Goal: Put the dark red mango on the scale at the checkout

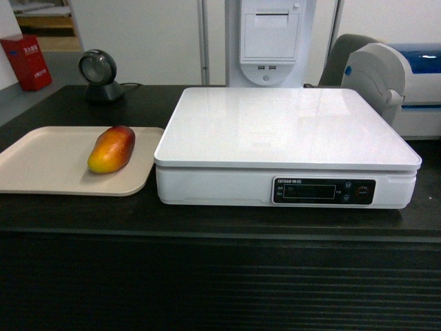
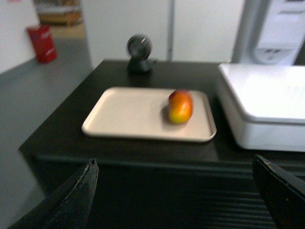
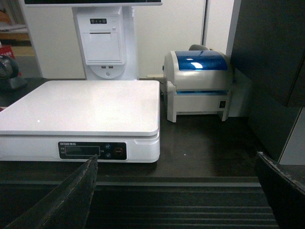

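The mango [image 1: 111, 149] is sat on the right part of the beige tray [image 1: 41, 162], lying at a slant with the dark red end pointing away and the yellow end nearer the table [image 1: 207, 217] front, and nothing is touching it yet. The tray is parked just left of the scale [image 1: 286, 141], whose top plate is bare, so the pickup looks like the step in hand. The left pincer [image 2: 176, 191] is seen spread wide and empty, held back in front of the table edge, roughly lined up with the fruit. The right pincer [image 3: 174, 191] is likewise released and holding nothing, facing the scale. For a decent grab, the mango should probably be taken across its narrow middle rather than end to end, since smooth skin is likely to slip. It should be lifted clear of the tray lip and the scale's edge, then set down flat near the plate's middle so it can't roll off.
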Controlling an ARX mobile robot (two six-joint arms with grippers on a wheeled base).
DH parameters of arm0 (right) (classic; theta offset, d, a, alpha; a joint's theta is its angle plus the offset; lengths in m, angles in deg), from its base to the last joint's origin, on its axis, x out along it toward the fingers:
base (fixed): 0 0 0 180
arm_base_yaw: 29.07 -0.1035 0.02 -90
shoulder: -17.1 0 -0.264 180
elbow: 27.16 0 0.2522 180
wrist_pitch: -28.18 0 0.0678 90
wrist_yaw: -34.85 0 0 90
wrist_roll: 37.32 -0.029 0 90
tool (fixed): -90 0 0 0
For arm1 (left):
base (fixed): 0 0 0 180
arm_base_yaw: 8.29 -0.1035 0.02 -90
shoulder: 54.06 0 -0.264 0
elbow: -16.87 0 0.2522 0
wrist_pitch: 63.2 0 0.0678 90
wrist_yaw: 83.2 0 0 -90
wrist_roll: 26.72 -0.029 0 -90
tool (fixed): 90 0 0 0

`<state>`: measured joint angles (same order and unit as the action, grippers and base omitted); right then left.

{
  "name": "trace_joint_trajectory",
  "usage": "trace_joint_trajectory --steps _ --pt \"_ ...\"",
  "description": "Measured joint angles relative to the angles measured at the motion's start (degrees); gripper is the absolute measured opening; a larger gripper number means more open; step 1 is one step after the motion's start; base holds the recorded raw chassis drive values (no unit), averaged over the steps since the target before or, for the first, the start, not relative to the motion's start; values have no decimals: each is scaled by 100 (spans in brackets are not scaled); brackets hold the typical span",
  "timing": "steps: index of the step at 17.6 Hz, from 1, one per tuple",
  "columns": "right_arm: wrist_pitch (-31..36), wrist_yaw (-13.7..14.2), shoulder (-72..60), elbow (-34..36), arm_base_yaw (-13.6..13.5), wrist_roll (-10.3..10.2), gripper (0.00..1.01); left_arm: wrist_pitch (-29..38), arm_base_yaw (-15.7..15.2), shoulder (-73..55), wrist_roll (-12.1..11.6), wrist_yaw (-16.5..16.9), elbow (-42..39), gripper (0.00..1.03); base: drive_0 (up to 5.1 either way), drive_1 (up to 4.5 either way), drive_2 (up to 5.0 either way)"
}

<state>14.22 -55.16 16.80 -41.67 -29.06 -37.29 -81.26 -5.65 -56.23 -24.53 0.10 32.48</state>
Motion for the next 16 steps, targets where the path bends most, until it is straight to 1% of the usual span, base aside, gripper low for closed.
trace_joint_trajectory --steps 1,2,3,4,6,7,8,10,11,13,14,15,16 --pt "-2 0 0 0 0 0 98 245 461 -708 234 -931 153 98 0 0 0" --pt "2 -4 0 0 0 0 98 654 483 -1281 264 -1325 297 98 0 0 0" --pt "4 0 0 0 0 0 98 778 428 -1429 278 -1392 330 98 0 0 0" --pt "-2 2 0 0 0 0 98 1178 243 -1797 319 -1373 385 98 0 0 0" --pt "0 0 0 0 0 0 98 2151 -33 -2804 302 -809 516 98 0 0 0" --pt "0 0 0 0 0 0 98 2717 -197 -3473 243 -494 632 98 0 0 0" --pt "0 0 0 0 0 0 98 3272 -348 -4190 201 -179 820 98 0 0 0" --pt "0 0 0 0 0 0 98 4166 -623 -5574 179 450 1325 98 0 0 0" --pt "0 0 0 0 0 0 98 4291 -671 -5895 179 603 1467 98 0 0 0" --pt "0 0 0 0 0 0 98 4531 -772 -6894 188 1073 1971 98 0 0 0" --pt "0 0 0 0 0 0 98 4537 -776 -7388 201 1329 2319 98 0 0 0" --pt "0 0 0 0 0 0 98 4494 -752 -7897 197 1517 2761 98 0 0 0" --pt "0 0 0 0 0 0 98 4454 -717 -8242 184 1591 3108 98 0 0 0"
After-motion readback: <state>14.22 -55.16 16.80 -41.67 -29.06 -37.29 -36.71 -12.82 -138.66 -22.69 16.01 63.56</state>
